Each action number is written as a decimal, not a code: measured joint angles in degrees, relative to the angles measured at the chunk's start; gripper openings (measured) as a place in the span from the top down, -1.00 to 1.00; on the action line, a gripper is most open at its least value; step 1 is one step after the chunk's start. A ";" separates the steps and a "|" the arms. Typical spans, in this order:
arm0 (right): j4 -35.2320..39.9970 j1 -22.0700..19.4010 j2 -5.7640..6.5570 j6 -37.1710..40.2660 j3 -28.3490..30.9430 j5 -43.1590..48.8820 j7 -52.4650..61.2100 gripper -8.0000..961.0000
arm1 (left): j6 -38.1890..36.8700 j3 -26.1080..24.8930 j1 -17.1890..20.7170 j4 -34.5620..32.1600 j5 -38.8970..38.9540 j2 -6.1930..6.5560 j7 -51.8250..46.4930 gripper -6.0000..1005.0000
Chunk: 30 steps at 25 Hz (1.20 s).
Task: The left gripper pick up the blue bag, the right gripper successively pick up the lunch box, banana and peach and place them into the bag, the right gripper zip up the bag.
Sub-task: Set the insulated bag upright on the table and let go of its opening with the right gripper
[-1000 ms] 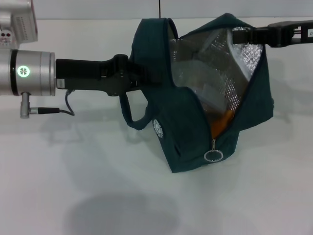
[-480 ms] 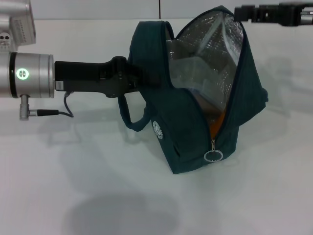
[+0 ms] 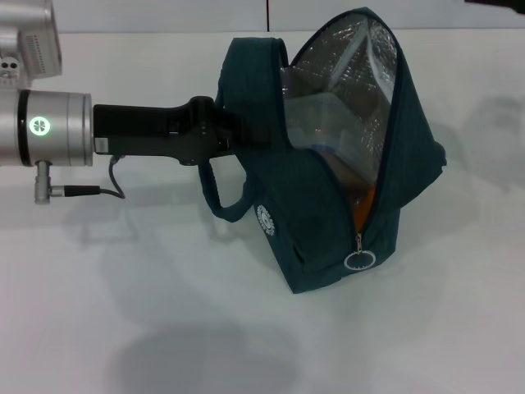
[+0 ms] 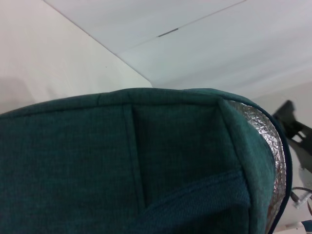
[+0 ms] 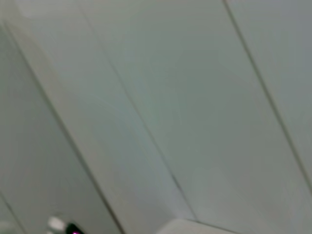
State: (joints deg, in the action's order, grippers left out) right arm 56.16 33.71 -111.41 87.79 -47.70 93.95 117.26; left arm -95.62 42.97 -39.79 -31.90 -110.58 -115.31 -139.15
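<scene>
Blue bag [image 3: 328, 189]: soft fabric, sagging, standing open on the table [image 3: 164, 328]; left gripper [image 3: 234, 135] is clamping its rim; right gripper's jaws cannot be told; zipper ring [image 3: 358, 260] probably the best hold.

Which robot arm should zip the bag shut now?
The right one, probably. The left gripper is busy holding the blue bag up by its side, so it can't let go. The zipper pull hangs on the bag's right-hand side, nearer the right arm, which is nearly out of the head view.
</scene>
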 joint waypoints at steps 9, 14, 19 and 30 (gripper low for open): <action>-1.49 1.67 -1.58 -3.56 -0.57 7.41 -3.03 -0.39 | -0.01 0.00 -0.02 -0.20 0.01 -0.06 0.09 0.92; -1.51 3.65 -2.99 -4.08 -0.78 9.45 -3.68 -0.39 | -0.06 0.01 -0.06 -0.32 0.01 -0.07 0.12 0.92; -1.83 5.62 -3.66 -6.55 -4.89 10.05 -3.84 -0.39 | -0.09 0.01 -0.27 -0.24 0.01 -0.04 0.45 0.92; -1.39 6.14 -3.73 -11.69 -13.42 9.67 -3.67 -0.39 | -0.11 0.00 -0.24 -0.12 0.01 -0.09 0.46 0.92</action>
State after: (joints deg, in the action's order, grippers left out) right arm 54.77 39.85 -115.14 76.10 -61.12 103.62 113.59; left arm -95.73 42.97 -40.03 -32.02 -110.56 -115.40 -138.69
